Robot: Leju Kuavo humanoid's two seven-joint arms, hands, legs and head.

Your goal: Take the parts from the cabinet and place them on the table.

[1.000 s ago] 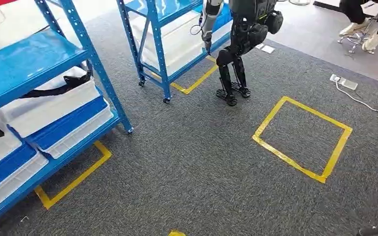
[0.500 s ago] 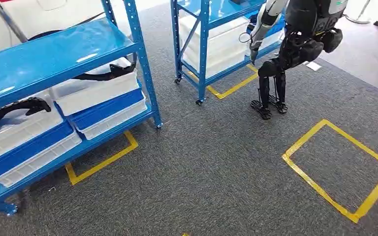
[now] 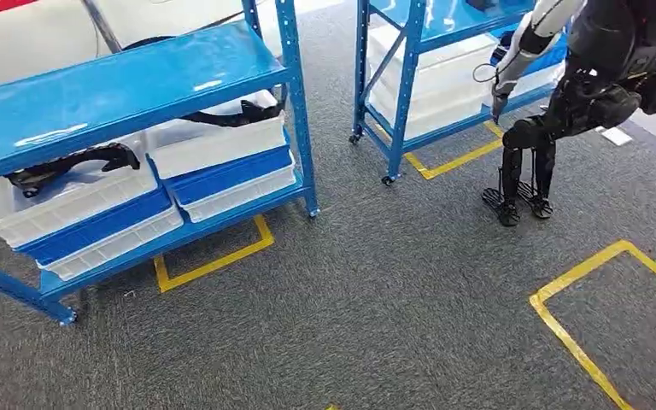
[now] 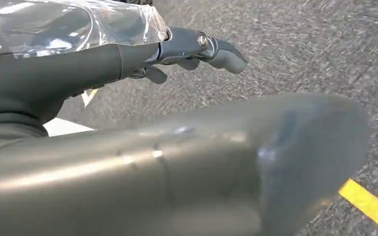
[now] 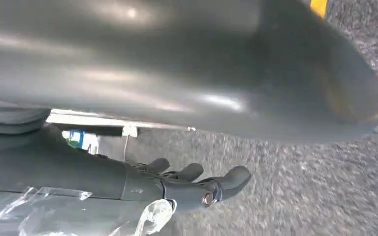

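From the head view, a blue cabinet (image 3: 171, 81) is standing on grey carpet (image 3: 376, 307), carrying white bins (image 3: 68, 201) on its lower shelf. Two black curved parts (image 3: 73, 164) are lying in those bins, one in the left bin and another (image 3: 231, 115) in the bin beside it. A second blue rack (image 3: 427, 68) is standing further back, and another humanoid robot (image 3: 581, 94) is crouching just beside it. Yellow tape lines (image 3: 213, 260) are marking the floor.

In the left wrist view, the left hand (image 4: 187, 49) is hanging over the carpet with its fingers stretched out and slightly apart, holding nothing.

In the right wrist view, the right hand (image 5: 192, 184) is likewise hanging over the carpet, fingers extended and apart, gripping nothing.
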